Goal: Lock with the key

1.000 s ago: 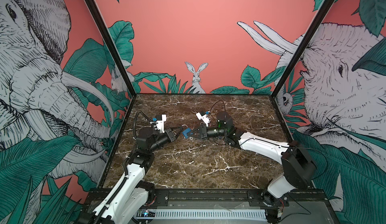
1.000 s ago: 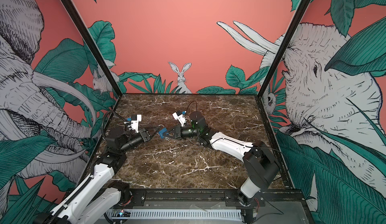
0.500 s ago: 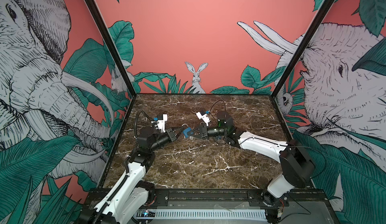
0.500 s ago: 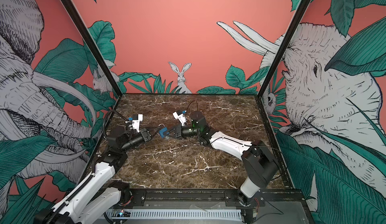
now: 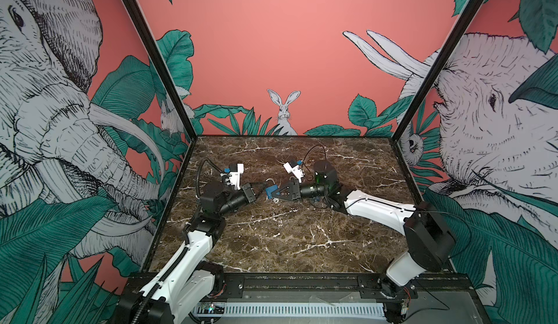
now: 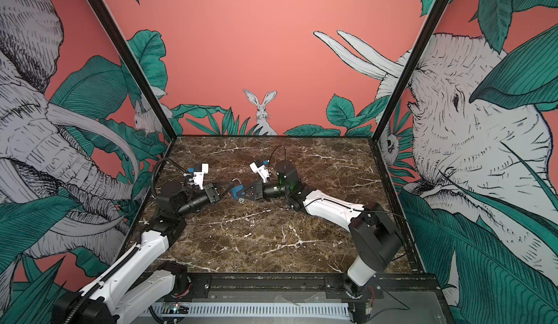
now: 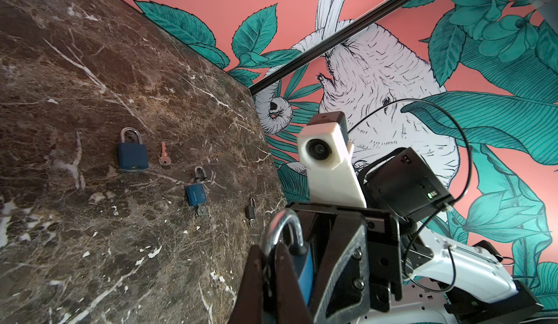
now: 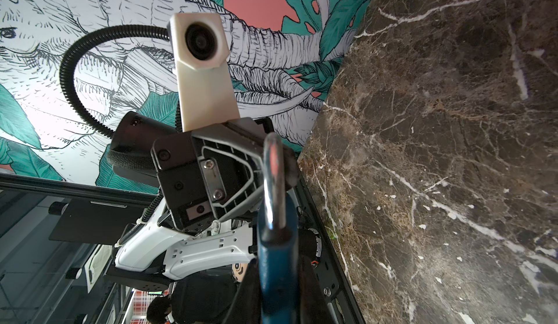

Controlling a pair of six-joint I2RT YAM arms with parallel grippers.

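Our right gripper (image 5: 275,194) grips the blue padlock (image 5: 269,191) by its body. Our left gripper (image 5: 256,190) is clenched just in front of it, fingers (image 7: 285,277) at the shackle (image 7: 280,226); we cannot tell whether they truly pinch the steel. A push off-line could twist the padlock in the right jaws or let the fingers slip off. Farther beyond the left gripper, a loose key (image 7: 164,155) lies beside a larger padlock (image 7: 133,156). Whether any key sits in ours is hidden, so locking may stall.
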